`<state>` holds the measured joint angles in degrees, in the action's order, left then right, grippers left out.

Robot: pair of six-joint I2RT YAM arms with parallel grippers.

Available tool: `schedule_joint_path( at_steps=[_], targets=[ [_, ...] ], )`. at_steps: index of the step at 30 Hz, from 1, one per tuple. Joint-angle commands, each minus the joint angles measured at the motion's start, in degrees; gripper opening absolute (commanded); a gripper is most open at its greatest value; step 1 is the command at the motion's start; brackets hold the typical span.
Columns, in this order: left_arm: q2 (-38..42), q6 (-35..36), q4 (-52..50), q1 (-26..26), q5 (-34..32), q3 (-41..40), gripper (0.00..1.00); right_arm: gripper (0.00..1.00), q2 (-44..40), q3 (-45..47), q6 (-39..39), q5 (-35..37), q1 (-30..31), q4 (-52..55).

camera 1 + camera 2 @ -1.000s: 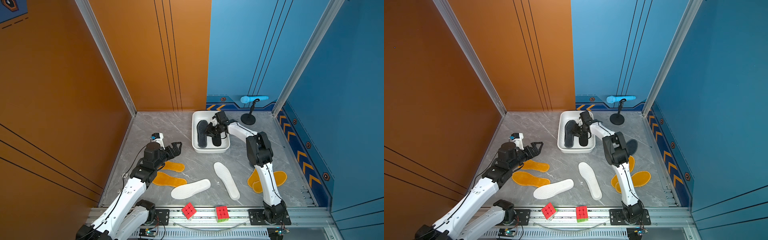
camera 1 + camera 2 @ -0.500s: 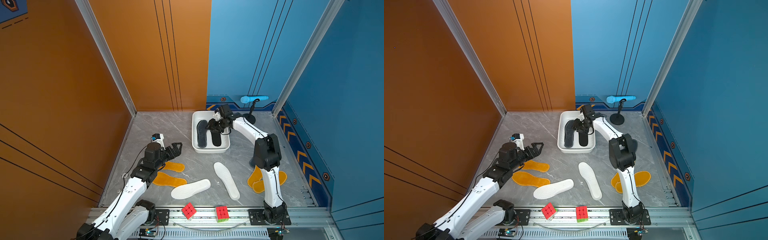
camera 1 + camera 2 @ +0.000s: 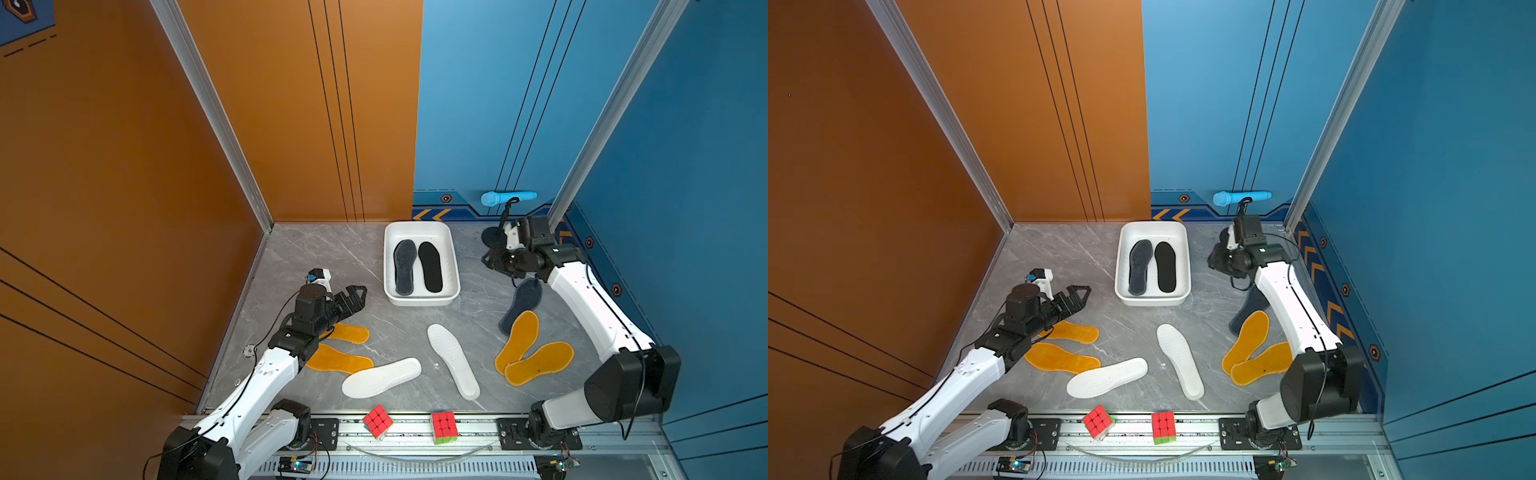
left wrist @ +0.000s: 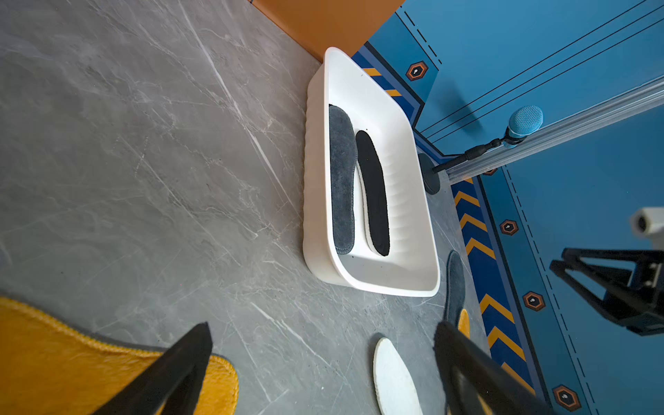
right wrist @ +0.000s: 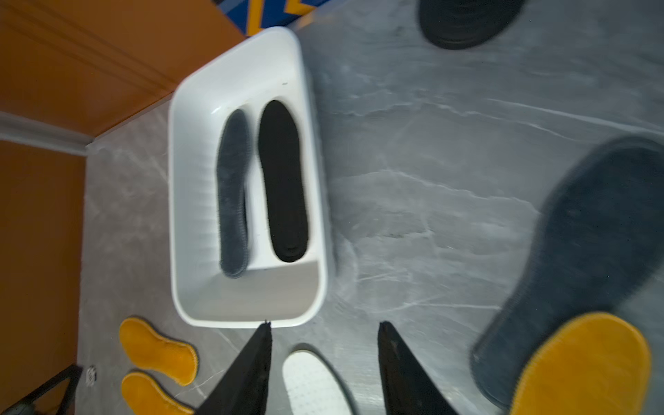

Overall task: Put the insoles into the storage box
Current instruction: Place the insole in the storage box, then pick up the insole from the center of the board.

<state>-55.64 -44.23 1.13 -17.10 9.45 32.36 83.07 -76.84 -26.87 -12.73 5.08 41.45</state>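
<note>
The white storage box (image 3: 419, 226) stands at the back centre and holds a dark grey insole (image 3: 404, 266) and a black insole (image 3: 430, 266) side by side. On the table lie another dark grey insole (image 3: 524, 301), two orange insoles (image 3: 517, 340) at the right, two orange insoles (image 3: 338, 360) at the left, and two white insoles (image 3: 453, 359) in the middle. My right gripper (image 3: 494, 262) hangs open and empty to the right of the box, above the loose grey insole (image 5: 593, 230). My left gripper (image 3: 357, 295) stands wide open and empty above the left orange pair.
A blue microphone (image 3: 508, 198) on a black stand is at the back right, close behind my right wrist. Two Rubik's cubes (image 3: 377, 420) sit on the front rail. Orange and blue walls close in the left, back and right sides.
My right gripper has come out of the storage box and swung right, leaving the black insole lying in it. The left arm has barely moved.
</note>
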Motion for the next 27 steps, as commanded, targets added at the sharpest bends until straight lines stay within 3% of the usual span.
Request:
schedule_joint_path(
  at_steps=[1,6,16,21,27],
  targets=[
    [-0.09,-0.29,1.36,-0.78,1.24,1.81,0.98,0.49,-2.46,6.51,-0.75,1.53,-7.58,3.52],
    [0.0,-0.46,1.29,-1.24,0.74,1.98,0.98,0.49,-1.43,10.17,0.92,2.2,-13.15,3.81],
    [-0.78,-0.52,0.45,-1.3,0.01,2.64,0.98,0.48,11.95,4.4,-1.42,8.21,-11.49,6.44],
    [-1.98,-0.68,0.46,-1.39,0.16,3.05,0.98,0.5,19.93,-1.09,-1.2,16.51,-7.54,9.23],
    [-2.02,-0.41,0.02,-1.45,-0.05,3.27,0.98,0.51,25.84,-4.17,-1.16,20.62,-6.99,10.58]
  ],
)
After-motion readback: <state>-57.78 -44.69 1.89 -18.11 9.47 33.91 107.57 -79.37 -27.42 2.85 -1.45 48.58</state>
